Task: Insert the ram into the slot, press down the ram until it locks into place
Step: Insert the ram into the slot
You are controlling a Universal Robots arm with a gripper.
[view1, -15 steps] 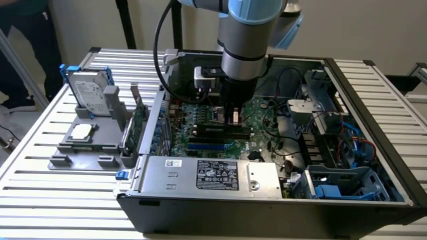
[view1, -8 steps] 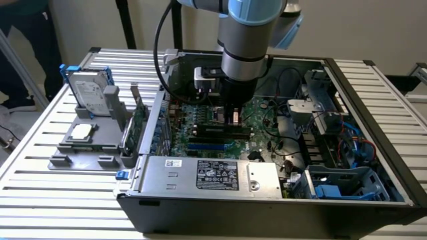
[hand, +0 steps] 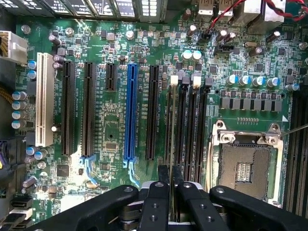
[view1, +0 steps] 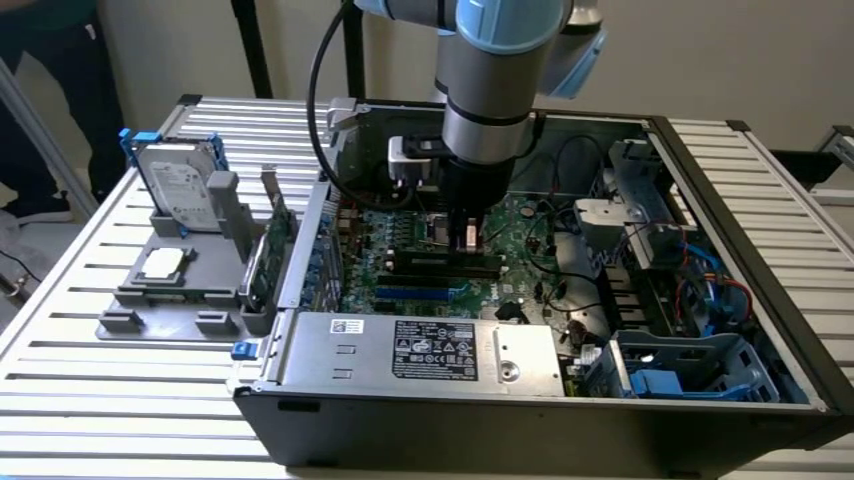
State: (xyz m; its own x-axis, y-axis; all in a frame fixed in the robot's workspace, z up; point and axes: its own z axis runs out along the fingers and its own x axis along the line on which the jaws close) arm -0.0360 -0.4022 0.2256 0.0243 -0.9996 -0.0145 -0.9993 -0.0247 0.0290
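Slatted table (view1: 80, 400) underneath, and on it the open computer case (view1: 534, 430), lid off and its insides on show. The arm (view1: 487, 90) reaches straight down into the case and stands just beyond the blue socket (view1: 420, 293) as the exterior view sees it. Nearer the camera than that blue socket lies the power supply (view1: 414, 345), label up. Well off to the exterior view's left of the blue socket, outside the case, a grey fixture (view1: 174, 290) carries a hard drive (view1: 180, 185). Down on the green motherboard (hand: 110, 139), the black memory slots (hand: 191, 130) run in a row parallel to the blue socket (hand: 130, 113), between it and the silver processor socket (hand: 248, 168). And there's the ram (hand: 172, 130), seen edge-on as a thin pale line over the memory slot closest to the blue socket, lined up along it. The gripper (hand: 171, 169) sits over the near end of that line, its fingers (hand: 163, 175) drawn close and pinching the stick between them. From the exterior view the gripper (view1: 467, 238) is low over the board, just behind the blue socket. Whether the stick's lower edge sits in the socket, I can't tell.
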